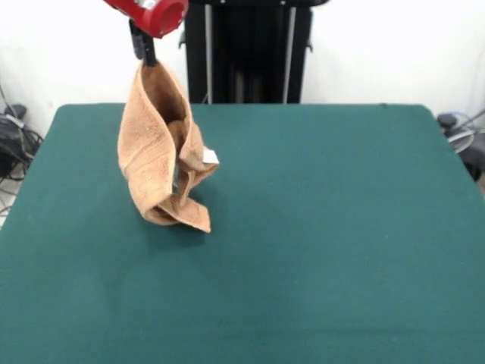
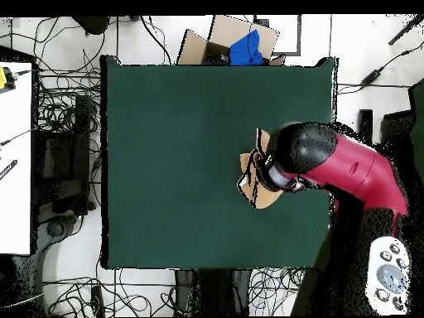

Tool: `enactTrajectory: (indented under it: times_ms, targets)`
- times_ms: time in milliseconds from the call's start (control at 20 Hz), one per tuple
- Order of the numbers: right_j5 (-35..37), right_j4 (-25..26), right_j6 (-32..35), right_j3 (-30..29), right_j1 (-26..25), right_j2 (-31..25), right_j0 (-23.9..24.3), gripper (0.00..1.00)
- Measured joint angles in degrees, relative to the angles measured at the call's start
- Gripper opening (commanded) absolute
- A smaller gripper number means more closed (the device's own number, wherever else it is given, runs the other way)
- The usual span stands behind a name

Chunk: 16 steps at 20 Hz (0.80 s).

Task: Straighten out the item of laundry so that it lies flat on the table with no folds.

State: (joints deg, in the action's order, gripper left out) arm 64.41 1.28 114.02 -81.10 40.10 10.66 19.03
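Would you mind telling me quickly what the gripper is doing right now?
Gripper: shut on the towel, holding it up by its top edge, lower end touching the table.

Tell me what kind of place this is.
Likely a robotics lab: cables tangled on the floor around a green felt table, and a red arm's gripper holding a towel up.

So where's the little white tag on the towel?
Find the big green table. Over its left part in the front view, the fingers hold up a peach-orange towel. The tag sticks out at the towel's right edge, halfway down, the only white bit on it.
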Motion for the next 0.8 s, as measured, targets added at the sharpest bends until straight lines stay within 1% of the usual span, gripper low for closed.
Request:
enactTrajectory:
  times_ms: [500,800]
  targets:
    - [6.28,0.07,0.00,7.41,-1.64,-0.21,-0.62,0.00]
    - [6.34,-0.51,0.00,8.38,-0.81,-1.97,-0.02,0.00]
